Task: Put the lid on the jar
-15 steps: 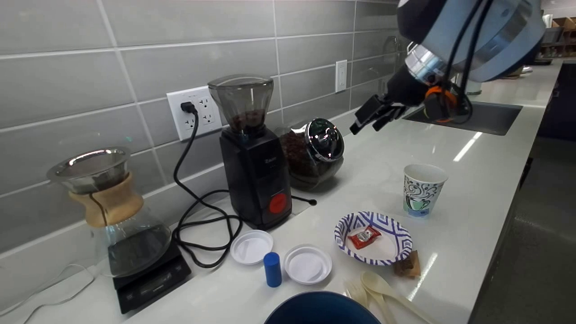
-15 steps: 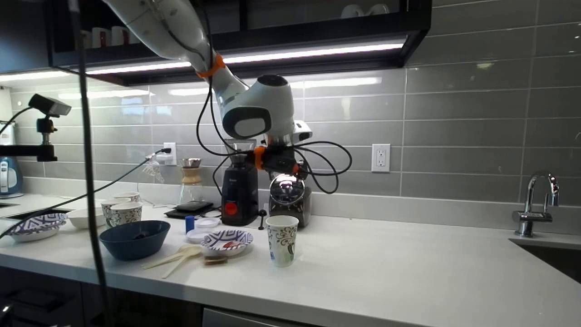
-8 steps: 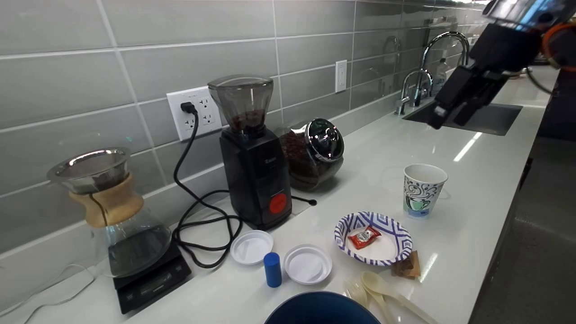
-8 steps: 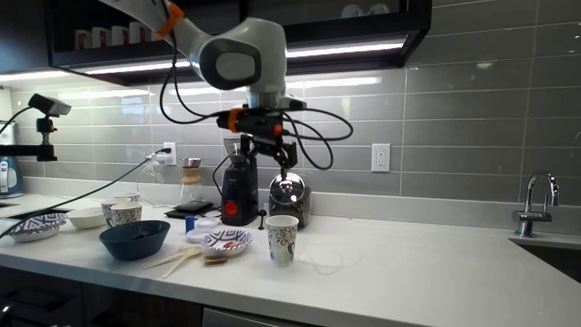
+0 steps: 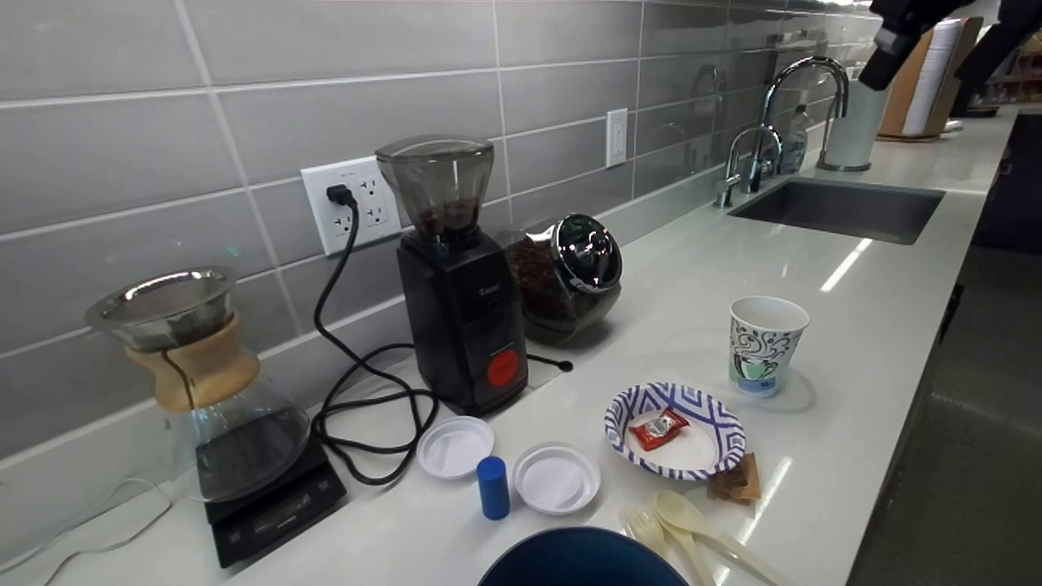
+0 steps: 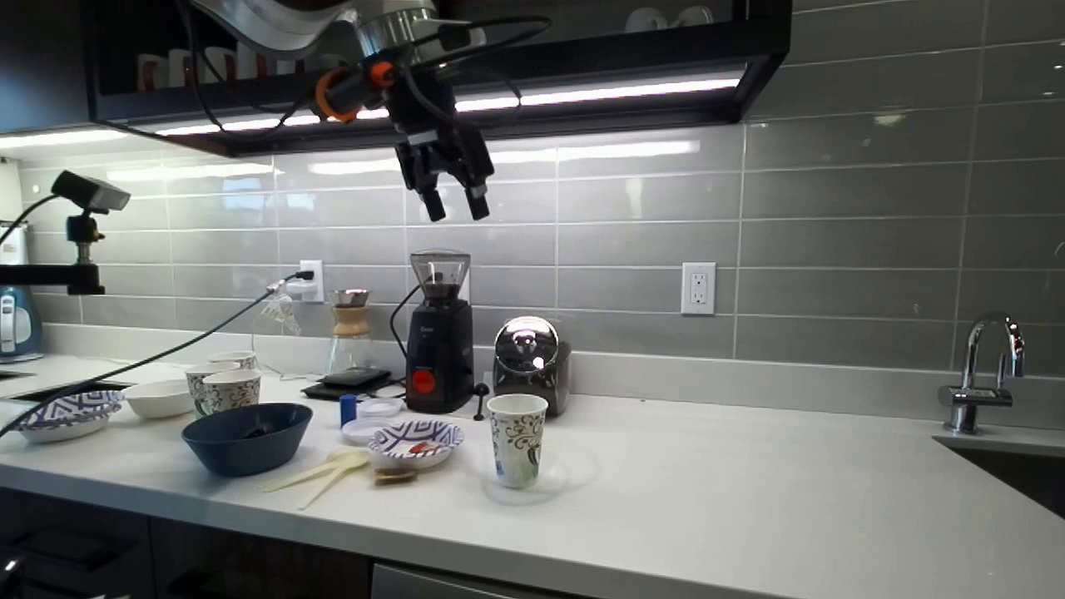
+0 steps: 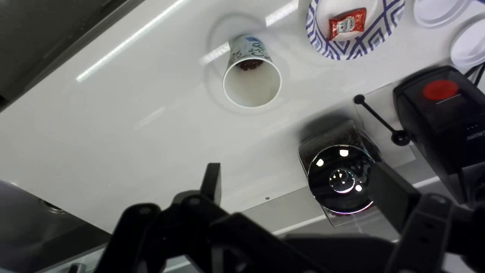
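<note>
A black coffee grinder (image 5: 464, 325) with a red button (image 5: 502, 368) stands on a white counter (image 6: 707, 507). Just right of it in both exterior views, a squat glass jar (image 5: 541, 297) with dark brown contents rests with its mouth slanting outward, and the shiny metallic lid (image 5: 593, 252) sits over that mouth. The gripper (image 6: 457, 208) hangs higher than the grinder, its fingers (image 6: 479, 204) well apart with nothing between them.

To me the lid looks in place, so the step in hand calls for a clean retreat: leave the fingers wide, stay above the grinder's hopper (image 5: 440, 175), and give the jar a wide berth so nothing nudges the lid. Whether it is pressed fully home, I cannot tell.

Lettering on the grinder's front is too blurred to read. In front of the grinder, a red packet (image 5: 659, 429) in a patterned bowl (image 5: 716, 423) carries print too small for me. The paper cup (image 5: 763, 350), right of the grinder, shows swirls, no readable words.
</note>
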`<state>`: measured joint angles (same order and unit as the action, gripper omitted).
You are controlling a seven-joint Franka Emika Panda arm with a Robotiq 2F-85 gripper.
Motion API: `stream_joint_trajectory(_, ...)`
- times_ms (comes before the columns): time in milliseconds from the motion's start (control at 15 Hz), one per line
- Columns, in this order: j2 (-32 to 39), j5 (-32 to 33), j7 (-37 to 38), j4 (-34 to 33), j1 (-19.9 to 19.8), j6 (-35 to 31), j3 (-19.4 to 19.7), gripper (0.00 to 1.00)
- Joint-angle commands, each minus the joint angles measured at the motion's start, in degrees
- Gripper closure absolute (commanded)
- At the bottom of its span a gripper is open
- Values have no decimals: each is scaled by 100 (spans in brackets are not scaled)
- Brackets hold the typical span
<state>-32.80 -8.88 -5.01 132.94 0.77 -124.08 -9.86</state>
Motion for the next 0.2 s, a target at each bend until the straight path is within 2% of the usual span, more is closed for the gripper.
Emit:
stream_joint_trajectory(0, -69, 161, 239, 69, 269, -16, 155, 0)
stream_joint_trajectory(133, -133, 162, 308, 164, 272, -58, 138, 0)
